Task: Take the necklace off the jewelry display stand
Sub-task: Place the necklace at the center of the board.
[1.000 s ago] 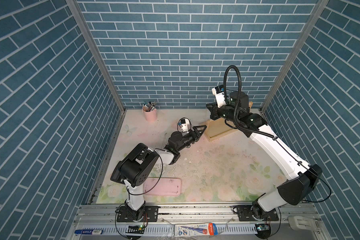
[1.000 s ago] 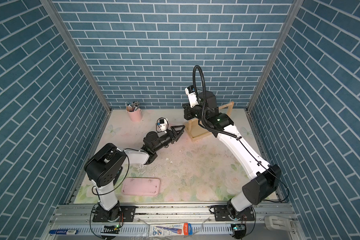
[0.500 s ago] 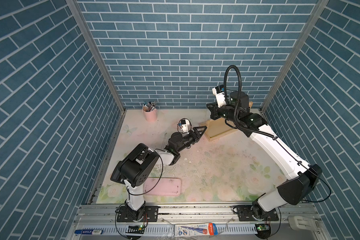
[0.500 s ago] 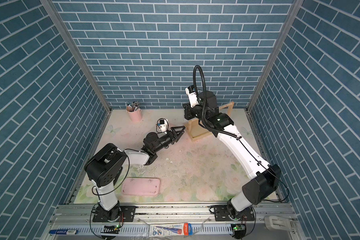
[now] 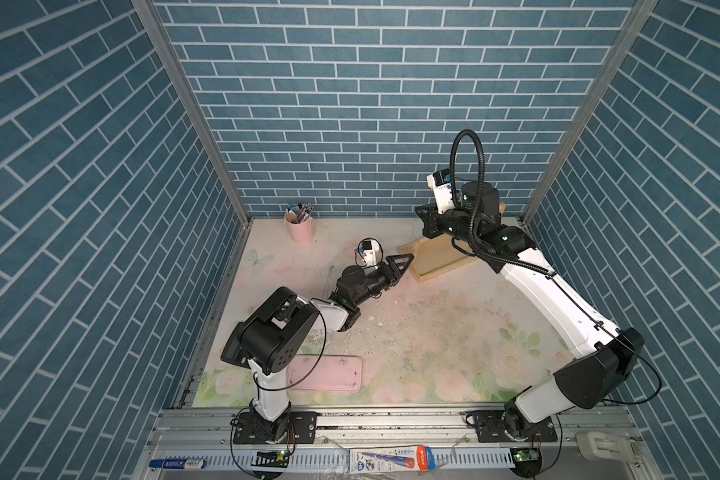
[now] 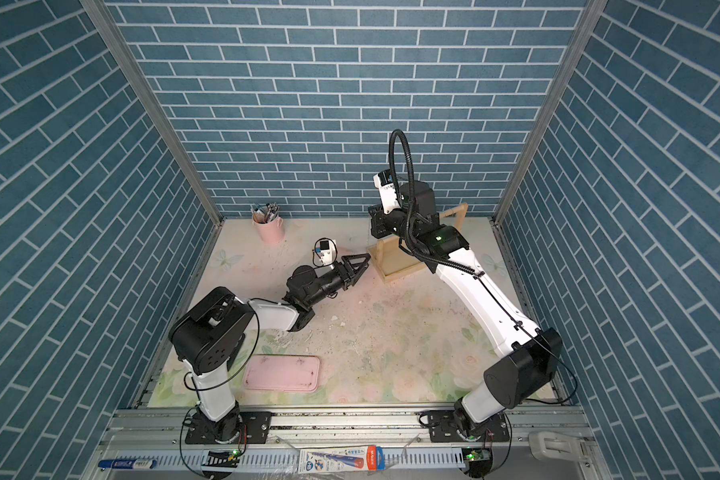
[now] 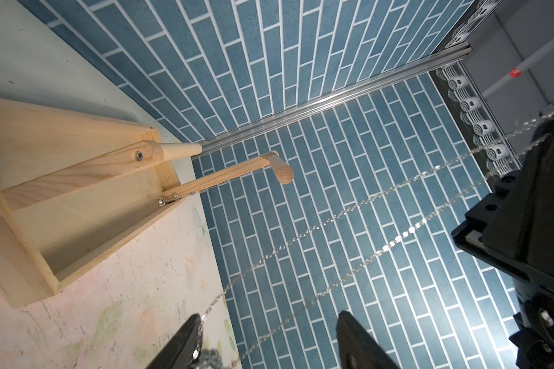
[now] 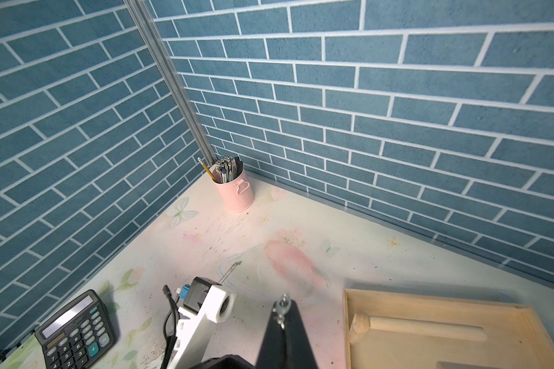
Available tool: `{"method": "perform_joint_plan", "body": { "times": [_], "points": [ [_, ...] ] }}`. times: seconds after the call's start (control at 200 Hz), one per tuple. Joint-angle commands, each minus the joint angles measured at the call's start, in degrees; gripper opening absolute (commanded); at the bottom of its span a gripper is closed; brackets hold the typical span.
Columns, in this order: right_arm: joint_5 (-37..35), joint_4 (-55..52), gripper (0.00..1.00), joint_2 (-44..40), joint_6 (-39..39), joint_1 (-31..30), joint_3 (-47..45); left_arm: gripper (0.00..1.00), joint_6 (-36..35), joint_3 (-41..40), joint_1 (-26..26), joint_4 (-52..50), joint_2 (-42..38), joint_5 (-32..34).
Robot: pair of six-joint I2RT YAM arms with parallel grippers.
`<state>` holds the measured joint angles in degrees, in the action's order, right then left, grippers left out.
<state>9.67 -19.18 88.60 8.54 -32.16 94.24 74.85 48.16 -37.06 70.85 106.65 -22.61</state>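
The floral surface (image 5: 433,340) carries everything. The right arm (image 5: 549,299) reaches from 5 o'clock up to 1 o'clock, and the left arm (image 5: 275,332) lies low from 7 o'clock toward the middle. The pale wooden stand (image 5: 441,262) is upright at 1 o'clock of the surface, and the right arm crosses over it in both top views. A flat pink tray (image 5: 333,374) lies at 7 o'clock, partly under the left arm. A calculator (image 8: 74,326) lies on the surface near the left arm; only the right wrist view shows it. A pink cup (image 5: 300,228) full of pens is in the far corner at 11 o'clock. The left gripper (image 7: 269,329) is just beside the stand, at its 8 o'clock. Its fingers (image 7: 189,338) stand wide apart, and the chain only touches one of them. The right gripper (image 8: 285,314) is above the stand's 11 o'clock corner, closed tight on the necklace (image 7: 397,238). The necklace is off the top bar: it hangs in the air beside the stand in two thin strands, which go from the right gripper down to the left gripper. A second fine chain (image 7: 179,196) with a small pendant lies along one post of the stand; I cannot tell if it belongs to the same necklace.
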Motion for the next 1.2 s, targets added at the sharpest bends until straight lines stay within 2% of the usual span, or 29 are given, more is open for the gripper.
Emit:
{"method": "perform_joint_plan", "body": {
  "times": [0.0, 0.915, 1.195],
  "points": [
    [0.18, 0.63, 0.00, 0.93, -1.14, 0.35, 2.20, 0.68, -0.32, -0.52, -0.31, 1.65, 0.93, -0.88],
    [0.08, 1.30, 0.00, 1.58, -0.80, 0.96, 1.77, 0.66, -0.34, -1.58, -0.87, 2.34, 1.28, -0.53],
    [0.13, 1.30, 0.00, 1.21, -0.80, 0.98, 1.49, 0.63, -0.29, -1.35, -0.93, 2.35, 1.34, -0.54]
  ]
}}
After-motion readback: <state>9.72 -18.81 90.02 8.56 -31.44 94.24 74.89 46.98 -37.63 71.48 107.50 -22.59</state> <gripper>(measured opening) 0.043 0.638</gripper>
